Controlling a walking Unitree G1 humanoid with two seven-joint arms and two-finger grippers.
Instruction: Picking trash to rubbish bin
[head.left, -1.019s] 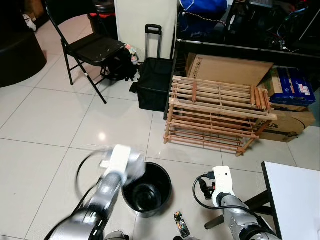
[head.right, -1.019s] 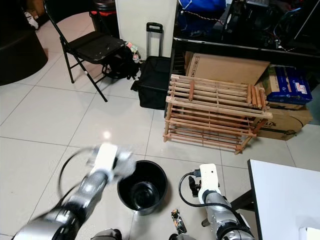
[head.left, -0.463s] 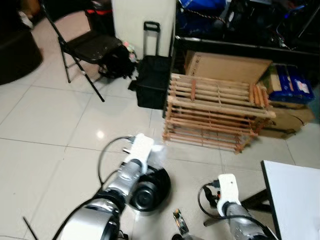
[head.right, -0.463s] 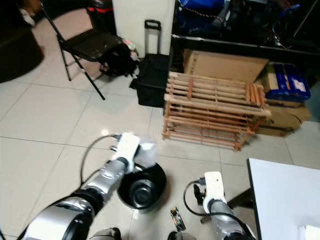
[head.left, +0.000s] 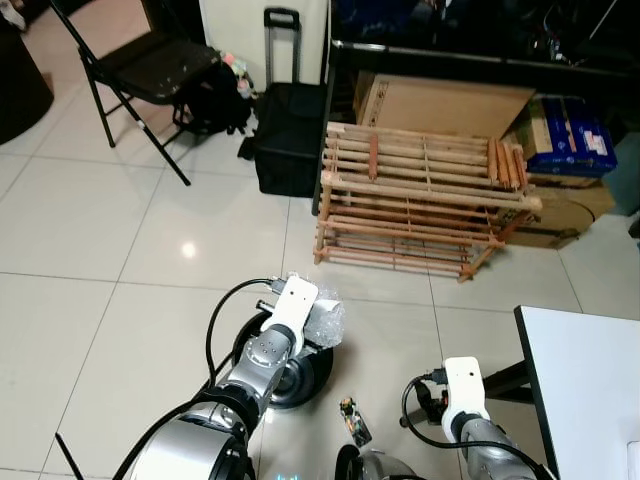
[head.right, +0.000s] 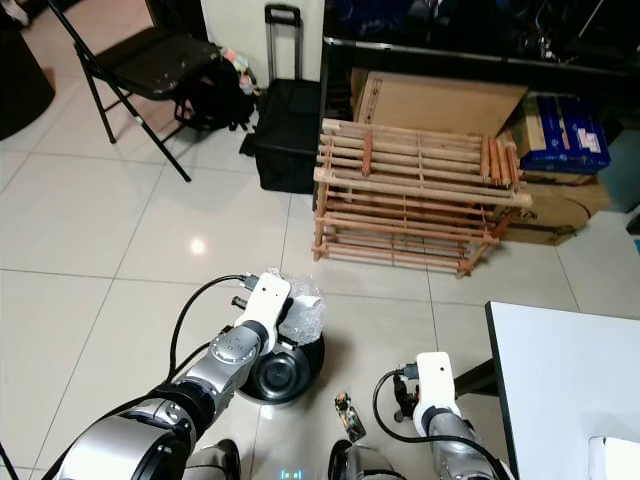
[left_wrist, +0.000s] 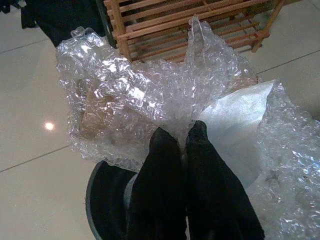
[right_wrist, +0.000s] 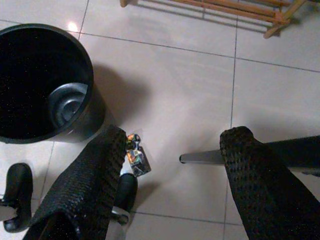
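Holding a wad of bubble wrap (left_wrist: 150, 95) in my left pincer (left_wrist: 179, 135), fingers pinched tight on it, low centre-left of the eye views, right over the black rubbish bin (head.left: 300, 370) on the tiled floor (head.left: 120, 230). Folding chair (head.left: 140, 70) upper left, black trolley bag (head.left: 285, 145) at top centre, wooden rack (head.left: 420, 205) to its right. Small colourful scrap (head.left: 351, 424) on the floor just right of the bin. My right pincer (right_wrist: 172, 170) low at lower right, fingers spread wide, holding nothing. White surface (head.left: 590, 390) at the lower right edge.
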